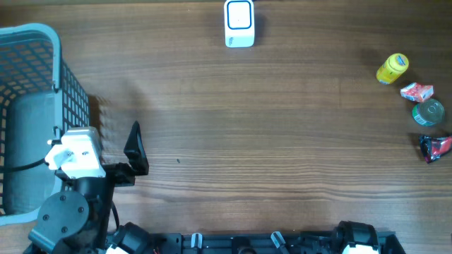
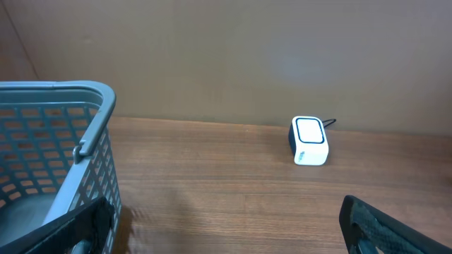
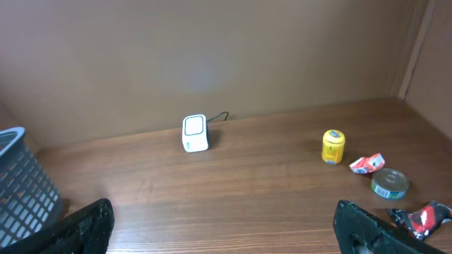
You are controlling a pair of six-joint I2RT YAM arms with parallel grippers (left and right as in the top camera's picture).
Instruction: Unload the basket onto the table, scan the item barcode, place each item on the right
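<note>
At the near edge of the counter [image 1: 247,141], the left tool [image 2: 224,212] is released, with its fingers wide apart and nothing between them. It is just beside the blue basket [image 1: 70,92] on the left side. The right tool [image 3: 222,219] is released and empty too. Further out, on the right side, the items lie close together: a dark packet [image 1: 434,147], a tin can [image 1: 428,111], a red-and-white packet [image 1: 417,91] and a yellow container [image 1: 392,68]. The white scanner [image 1: 239,23] stands at the far edge, in the middle, well apart from them.
</note>
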